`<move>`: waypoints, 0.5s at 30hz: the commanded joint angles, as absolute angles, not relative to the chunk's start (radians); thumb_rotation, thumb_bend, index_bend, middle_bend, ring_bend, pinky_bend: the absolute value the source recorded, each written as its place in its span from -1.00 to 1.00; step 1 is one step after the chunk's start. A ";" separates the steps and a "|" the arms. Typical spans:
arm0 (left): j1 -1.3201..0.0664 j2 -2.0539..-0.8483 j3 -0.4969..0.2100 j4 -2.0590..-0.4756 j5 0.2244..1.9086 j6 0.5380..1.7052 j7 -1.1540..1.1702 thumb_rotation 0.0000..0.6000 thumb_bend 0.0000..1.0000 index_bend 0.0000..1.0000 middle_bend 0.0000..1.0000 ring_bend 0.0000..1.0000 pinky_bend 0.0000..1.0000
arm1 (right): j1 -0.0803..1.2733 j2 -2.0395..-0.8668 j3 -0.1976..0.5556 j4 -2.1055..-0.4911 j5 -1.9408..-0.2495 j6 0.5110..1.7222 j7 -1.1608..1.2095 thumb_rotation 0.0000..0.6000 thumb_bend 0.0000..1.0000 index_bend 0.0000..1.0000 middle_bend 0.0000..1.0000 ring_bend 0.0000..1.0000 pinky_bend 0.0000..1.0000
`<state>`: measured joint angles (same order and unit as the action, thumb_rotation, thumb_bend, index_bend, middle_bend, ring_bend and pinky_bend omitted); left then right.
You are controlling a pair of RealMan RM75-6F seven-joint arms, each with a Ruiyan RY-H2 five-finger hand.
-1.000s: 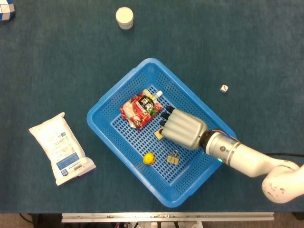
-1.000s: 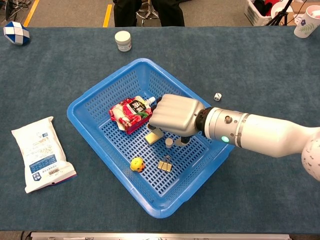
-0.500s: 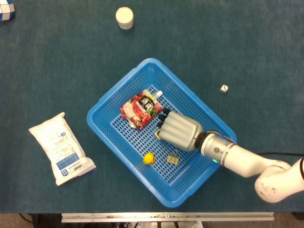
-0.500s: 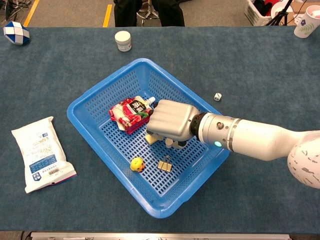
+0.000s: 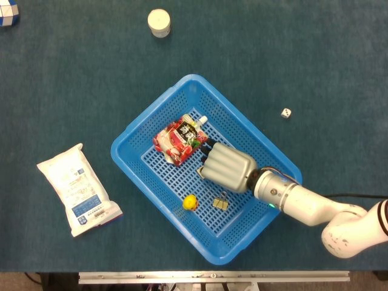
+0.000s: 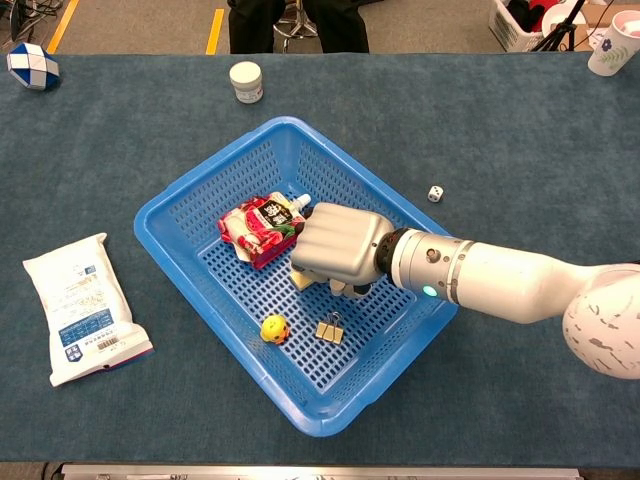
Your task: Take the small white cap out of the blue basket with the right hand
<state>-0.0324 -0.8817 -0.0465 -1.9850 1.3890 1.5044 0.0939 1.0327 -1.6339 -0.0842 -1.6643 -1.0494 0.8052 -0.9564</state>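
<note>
the right hand (image 6: pixel 338 252) covers the white cap, so neither view shows whether it is gripped. its fingertips are hidden beneath the palm. the checkered cube (image 5: pixel 7 10) is cut off at the head view's corner.

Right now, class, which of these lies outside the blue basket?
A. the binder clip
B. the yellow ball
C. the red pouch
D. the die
D: the die sits on the table beyond the far right rim of the blue basket, while the other three lie inside it.
</note>
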 commanded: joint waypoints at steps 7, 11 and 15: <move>-0.028 -0.878 -0.046 -1.980 1.387 1.505 0.079 1.00 -1.00 -0.90 -1.00 -1.00 -1.00 | 1.037 -1.638 -0.090 -1.667 -1.049 0.813 -0.957 1.00 -0.58 0.11 -0.12 -0.48 -0.49; -0.029 -0.879 -0.046 -1.977 1.388 1.502 0.074 1.00 -1.00 -0.90 -1.00 -1.00 -1.00 | 1.037 -1.637 -0.099 -1.670 -1.048 0.816 -0.963 1.00 -0.55 0.15 -0.12 -0.48 -0.49; -0.031 -0.880 -0.048 -1.973 1.389 1.499 0.067 1.00 -1.00 -0.90 -1.00 -1.00 -1.00 | 1.035 -1.634 -0.102 -1.678 -1.046 0.826 -0.965 1.00 -0.55 0.17 -0.12 -0.48 -0.49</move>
